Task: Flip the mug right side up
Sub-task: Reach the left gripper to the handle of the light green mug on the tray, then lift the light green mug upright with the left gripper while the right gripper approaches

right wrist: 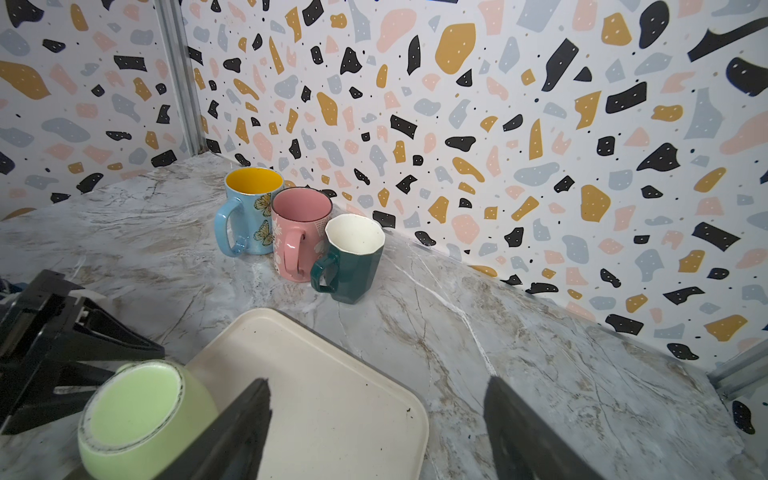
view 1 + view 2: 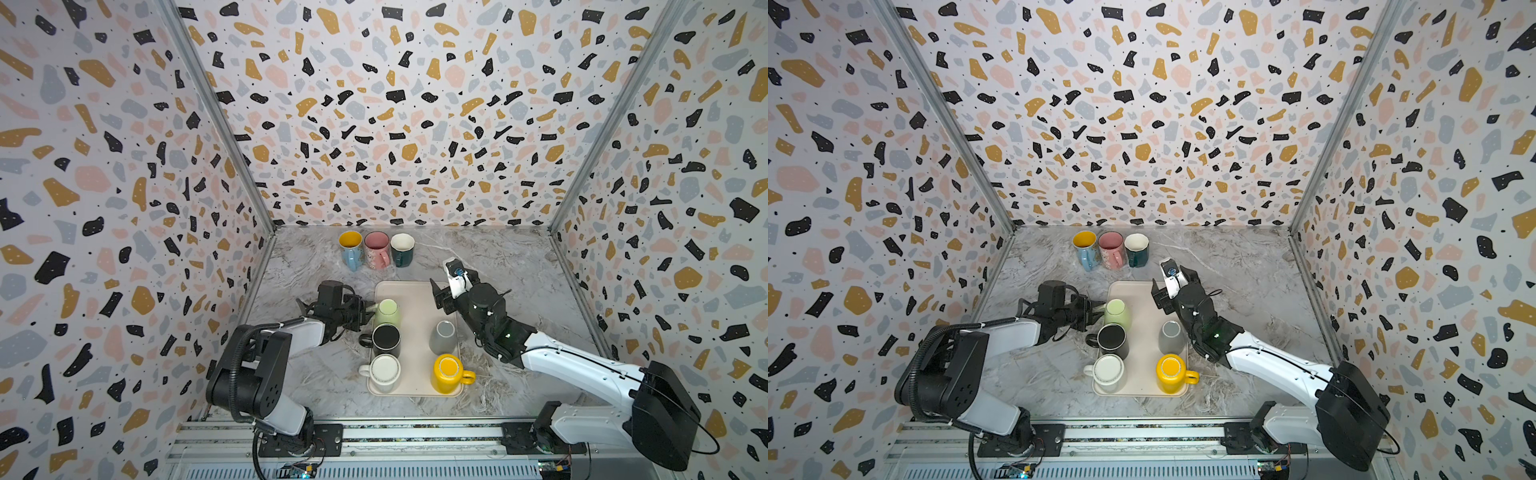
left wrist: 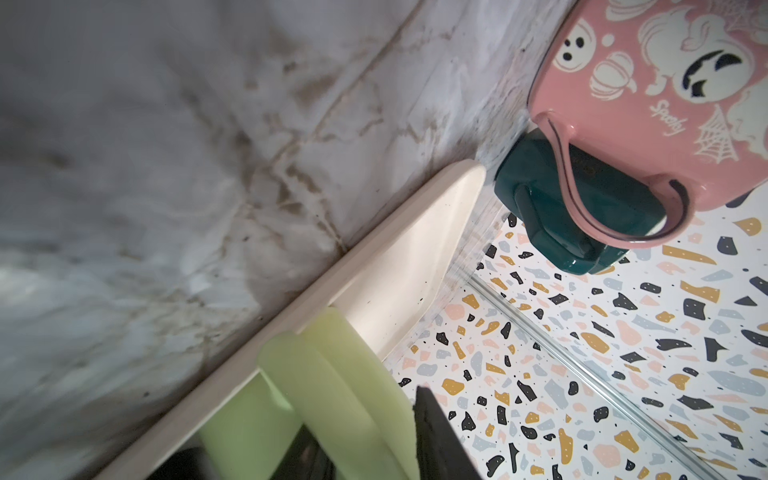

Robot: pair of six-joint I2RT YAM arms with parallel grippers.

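Top views high, looking down, wrist views low and close, sharing tray (image 1: pixel 324 374)

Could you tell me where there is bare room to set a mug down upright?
Bare: the tray beyond the grey mug, and the marble table right of the dark green mug. Crowded: the tray's left column, where the green mug, black mug and white mug stand close together.

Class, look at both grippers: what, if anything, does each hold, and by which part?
The left gripper has the handle of the green mug between its fingers; a firm grip cannot be told. The right gripper holds nothing.
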